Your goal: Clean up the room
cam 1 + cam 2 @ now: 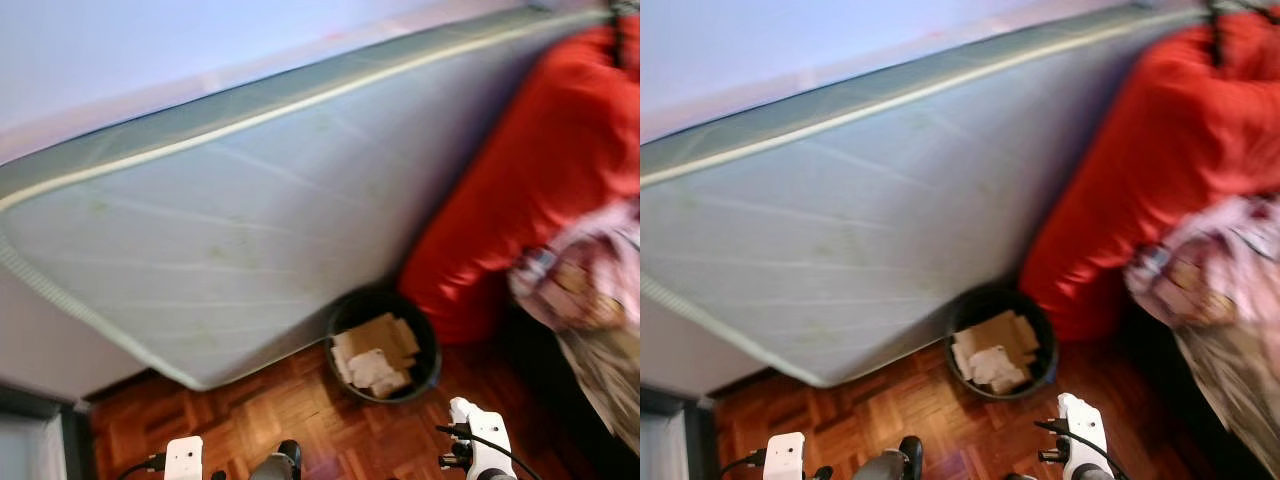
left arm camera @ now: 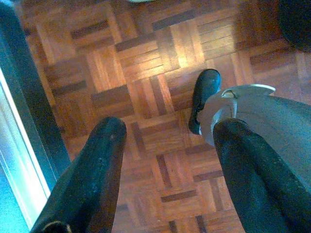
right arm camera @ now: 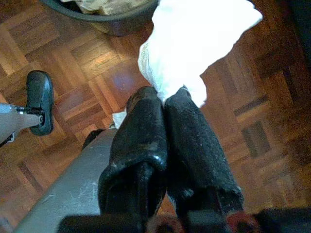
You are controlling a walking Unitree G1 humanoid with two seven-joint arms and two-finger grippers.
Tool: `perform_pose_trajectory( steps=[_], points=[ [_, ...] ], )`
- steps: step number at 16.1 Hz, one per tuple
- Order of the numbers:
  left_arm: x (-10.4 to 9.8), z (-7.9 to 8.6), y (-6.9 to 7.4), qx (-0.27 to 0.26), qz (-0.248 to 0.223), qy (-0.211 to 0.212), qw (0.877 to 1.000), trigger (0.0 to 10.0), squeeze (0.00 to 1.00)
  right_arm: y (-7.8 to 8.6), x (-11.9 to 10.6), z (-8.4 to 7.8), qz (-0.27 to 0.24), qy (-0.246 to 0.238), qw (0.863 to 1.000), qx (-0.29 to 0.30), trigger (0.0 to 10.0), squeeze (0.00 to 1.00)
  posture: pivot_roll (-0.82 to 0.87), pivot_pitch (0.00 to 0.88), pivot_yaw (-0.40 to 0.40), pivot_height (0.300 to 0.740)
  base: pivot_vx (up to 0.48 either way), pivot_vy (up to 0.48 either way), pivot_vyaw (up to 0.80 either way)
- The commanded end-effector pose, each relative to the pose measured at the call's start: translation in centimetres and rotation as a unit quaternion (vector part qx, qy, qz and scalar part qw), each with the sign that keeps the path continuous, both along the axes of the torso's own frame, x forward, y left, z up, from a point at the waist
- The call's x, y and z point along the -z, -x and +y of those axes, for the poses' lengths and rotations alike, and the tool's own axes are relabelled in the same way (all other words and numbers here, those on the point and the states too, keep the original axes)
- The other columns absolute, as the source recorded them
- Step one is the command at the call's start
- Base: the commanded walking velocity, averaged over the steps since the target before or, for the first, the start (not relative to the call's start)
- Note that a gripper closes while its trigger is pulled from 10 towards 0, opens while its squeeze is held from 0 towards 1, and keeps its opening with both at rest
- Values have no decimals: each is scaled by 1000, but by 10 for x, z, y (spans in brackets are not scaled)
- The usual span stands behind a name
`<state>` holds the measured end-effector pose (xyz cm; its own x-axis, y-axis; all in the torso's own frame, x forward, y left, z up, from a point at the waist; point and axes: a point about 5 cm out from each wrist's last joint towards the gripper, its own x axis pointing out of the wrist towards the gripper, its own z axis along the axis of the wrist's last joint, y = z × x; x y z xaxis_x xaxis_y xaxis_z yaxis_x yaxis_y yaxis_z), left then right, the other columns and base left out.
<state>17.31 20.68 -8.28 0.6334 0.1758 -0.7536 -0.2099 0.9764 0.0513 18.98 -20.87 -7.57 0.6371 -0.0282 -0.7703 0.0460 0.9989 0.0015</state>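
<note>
Your right claw (image 3: 167,99): pinching white paper (image 3: 194,43) near the bin (image 1: 385,345). Left claw (image 2: 167,131): spread over floor (image 2: 146,73).

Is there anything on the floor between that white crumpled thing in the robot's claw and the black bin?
Nothing visible. The right claw is shut on the white paper wad, and just bare parquet floor lies before the black bin, which already holds cardboard scraps.

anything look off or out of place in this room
Yes. A mattress stands on edge, leaning against the wall. Beside it a big red bag slumps next to a black bin full of cardboard scraps. The right gripper is shut on a crumpled white tissue; the left gripper hangs open.
</note>
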Motion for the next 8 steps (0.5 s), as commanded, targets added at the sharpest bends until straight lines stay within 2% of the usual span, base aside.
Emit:
perform_pose_trajectory(
  steps=[1, 6, 8],
  points=[
    [6, 1, 12, -12, 22, 6, 1000, 10000, 0, 9, 5, 1, 17, -2, 1000, 0, 10000, 0, -38, 215, -10, 740, 0, 0, 800],
    [7, 0, 14, -13, 23, 7, 1000, 10000, 0, 9, 5, 1, 17, -3, 1000, 1, 10000, 0, -38, 214, -11, 740, 0, 0, 800],
    [7, -1, 14, -13, 23, 9, 1000, 10000, 0, 10, 5, 0, 17, -4, 1000, 6, 10000, 0, -38, 214, -12, 740, 0, 0, 0]
  ],
)
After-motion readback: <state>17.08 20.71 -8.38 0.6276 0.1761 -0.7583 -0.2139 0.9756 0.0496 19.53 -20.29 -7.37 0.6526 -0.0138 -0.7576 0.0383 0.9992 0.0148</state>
